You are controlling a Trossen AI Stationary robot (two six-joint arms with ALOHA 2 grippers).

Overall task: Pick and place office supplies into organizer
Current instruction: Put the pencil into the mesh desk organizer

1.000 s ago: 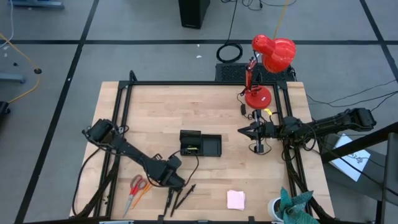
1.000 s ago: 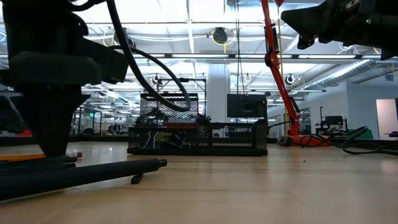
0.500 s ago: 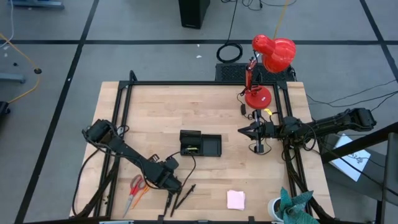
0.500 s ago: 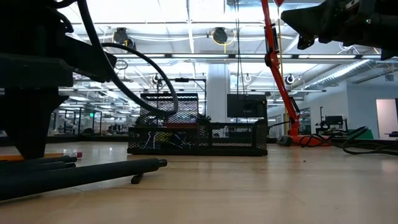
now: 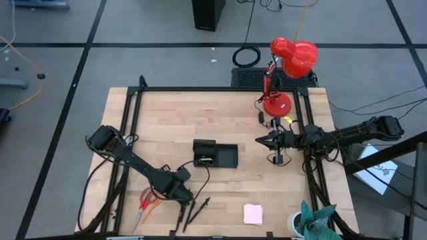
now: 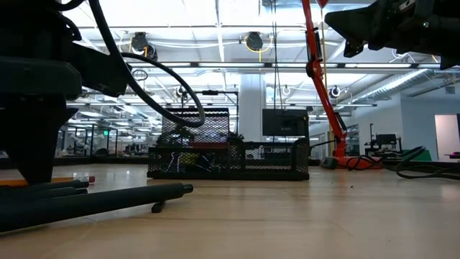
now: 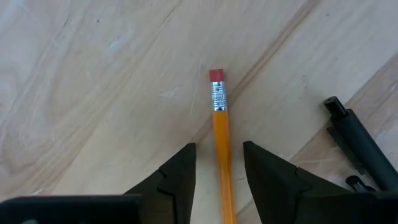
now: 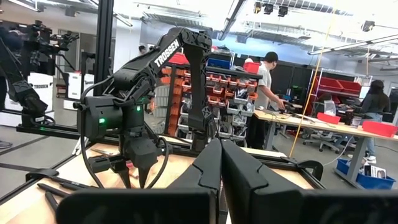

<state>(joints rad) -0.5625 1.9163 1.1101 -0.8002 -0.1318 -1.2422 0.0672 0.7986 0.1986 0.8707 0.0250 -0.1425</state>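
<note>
My left gripper (image 5: 176, 194) (image 7: 218, 145) hovers low near the table's near edge, open, one finger on each side of the orange pencil (image 7: 219, 134) without touching it. The pencil lies flat on the wood, and its red eraser end (image 7: 216, 76) reaches past the fingertips. The red-handled scissors (image 5: 145, 203) lie just to the left, and thin black pens (image 5: 194, 212) (image 7: 359, 146) to the right. The black organizer (image 5: 215, 155) (image 6: 228, 155) stands mid-table with a yellow-green piece inside. The pink note pad (image 5: 253, 213) lies near the near edge. My right gripper (image 5: 259, 140) (image 8: 221, 163) waits raised at the right, shut.
A red desk lamp (image 5: 285, 73) stands at the table's far right, just behind my right arm. A black frame rail (image 5: 133, 120) borders the table top. Bare wood lies between the organizer and the near-edge supplies. People work at benches (image 8: 273, 81) in the room beyond.
My left gripper has moved only slightly, sideways and down, over the pencil beside the scissors. The right arm and all the supplies have stayed in place.
</note>
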